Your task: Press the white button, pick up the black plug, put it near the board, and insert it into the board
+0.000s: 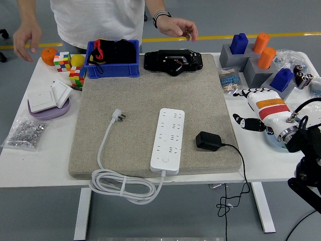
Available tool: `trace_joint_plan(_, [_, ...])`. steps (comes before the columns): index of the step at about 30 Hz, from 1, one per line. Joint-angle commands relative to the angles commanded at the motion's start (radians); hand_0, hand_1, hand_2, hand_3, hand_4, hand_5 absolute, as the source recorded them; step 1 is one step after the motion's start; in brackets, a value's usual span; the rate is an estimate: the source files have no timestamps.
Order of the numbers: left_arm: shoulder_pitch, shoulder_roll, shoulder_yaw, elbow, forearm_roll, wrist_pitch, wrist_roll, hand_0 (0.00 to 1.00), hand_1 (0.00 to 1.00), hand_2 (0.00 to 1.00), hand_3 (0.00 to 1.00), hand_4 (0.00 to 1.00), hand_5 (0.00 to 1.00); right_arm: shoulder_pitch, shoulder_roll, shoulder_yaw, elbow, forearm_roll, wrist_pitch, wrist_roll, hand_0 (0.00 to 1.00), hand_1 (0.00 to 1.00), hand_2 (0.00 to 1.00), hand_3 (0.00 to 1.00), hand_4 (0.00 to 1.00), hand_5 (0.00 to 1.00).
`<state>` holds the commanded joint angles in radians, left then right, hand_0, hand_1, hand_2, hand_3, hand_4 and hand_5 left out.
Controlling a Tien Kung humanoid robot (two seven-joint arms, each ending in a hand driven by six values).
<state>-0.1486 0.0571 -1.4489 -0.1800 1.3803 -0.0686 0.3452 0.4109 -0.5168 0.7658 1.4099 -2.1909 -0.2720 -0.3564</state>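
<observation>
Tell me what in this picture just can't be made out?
- Head view: whether the power strip's white button is on; too small.
- Blue bin's contents: a dark jumble with something red, unclear.
- Right hand's fingers: foreshortened, curl unclear.
- Left arm: outside the frame.
- Black plug's prongs: hidden underneath it.

There is a single view, taken from high on the robot's side and facing forward and down over the white surface (47, 155), whose near edge runs across the lower part of the frame with grey floor below it. It stands far enough back to take in the surface from left end to right end, the person (103, 20) at the far side cut off at chest height, and the right robot hand (257, 108) entering from the right edge.
</observation>
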Motion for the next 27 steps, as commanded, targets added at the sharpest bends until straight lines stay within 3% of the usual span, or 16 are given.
trace_joint_plan(5, [0.001, 0.000, 0.001, 0.000, -0.001, 0.000, 0.001, 0.774, 0.709, 0.668, 0.736, 0.664, 0.545, 0.053, -0.033, -0.084, -0.013, -0.022, 0.049, -0.189, 0.998, 0.998, 0.998, 0.991, 0.998, 0.813])
trace_joint_plan(6, [0.001, 0.000, 0.002, 0.000, -0.001, 0.000, 0.001, 0.774, 0.709, 0.668, 0.736, 0.664, 0.548, 0.063, -0.037, -0.103, -0.015, -0.025, 0.064, -0.230, 0.998, 0.998, 0.998, 0.998, 0.998, 0.740])
trace_joint_plan(8, [0.001, 0.001, 0.001, 0.000, 0.000, 0.000, 0.001, 0.774, 0.709, 0.668, 0.736, 0.664, 0.548, 0.072, -0.041, -0.123, -0.015, -0.027, 0.091, -0.289, 0.998, 0.998, 0.998, 0.998, 0.998, 0.740])
trace_joint_plan(11, [0.001, 0.001, 0.005, 0.000, -0.004, 0.000, 0.000, 0.774, 0.709, 0.668, 0.736, 0.664, 0.548, 0.062, -0.037, -0.120, -0.017, -0.013, 0.101, -0.282, 0.998, 0.998, 0.998, 0.998, 0.998, 0.740])
trace_joint_plan(14, [0.001, 0.001, 0.004, 0.000, -0.004, 0.000, -0.001, 0.774, 0.709, 0.668, 0.736, 0.665, 0.549, 0.016, -0.013, -0.069, -0.028, 0.060, 0.033, -0.193, 0.998, 0.998, 0.998, 0.998, 0.998, 0.741])
trace_joint_plan(16, [0.003, 0.000, 0.003, 0.000, -0.001, 0.000, -0.001, 0.774, 0.709, 0.668, 0.736, 0.665, 0.549, -0.034, 0.023, -0.006, -0.029, 0.131, -0.036, -0.115, 0.998, 0.998, 0.998, 0.998, 0.998, 0.741])
trace_joint_plan(19, [0.007, -0.001, -0.001, 0.000, 0.004, 0.000, 0.001, 0.774, 0.709, 0.668, 0.736, 0.665, 0.549, -0.090, 0.068, 0.079, -0.021, 0.224, -0.096, 0.015, 0.998, 0.988, 0.957, 0.968, 0.998, 0.757])
trace_joint_plan(23, [0.009, -0.002, -0.003, 0.000, 0.008, 0.000, 0.001, 0.774, 0.709, 0.668, 0.736, 0.665, 0.549, -0.151, 0.129, 0.157, 0.006, 0.308, -0.069, 0.184, 0.998, 0.988, 0.957, 0.968, 0.998, 0.757])
trace_joint_plan(24, [0.009, -0.002, -0.001, 0.000, 0.006, 0.000, 0.000, 0.774, 0.710, 0.668, 0.736, 0.664, 0.549, -0.162, 0.138, 0.165, 0.011, 0.330, -0.067, 0.223, 0.960, 0.894, 0.852, 0.913, 0.998, 0.748])
trace_joint_plan(27, [0.008, -0.003, 0.004, 0.000, 0.001, 0.000, -0.003, 0.774, 0.710, 0.668, 0.736, 0.664, 0.549, -0.185, 0.157, 0.175, 0.021, 0.381, -0.039, 0.340, 0.960, 0.894, 0.852, 0.913, 0.998, 0.748])
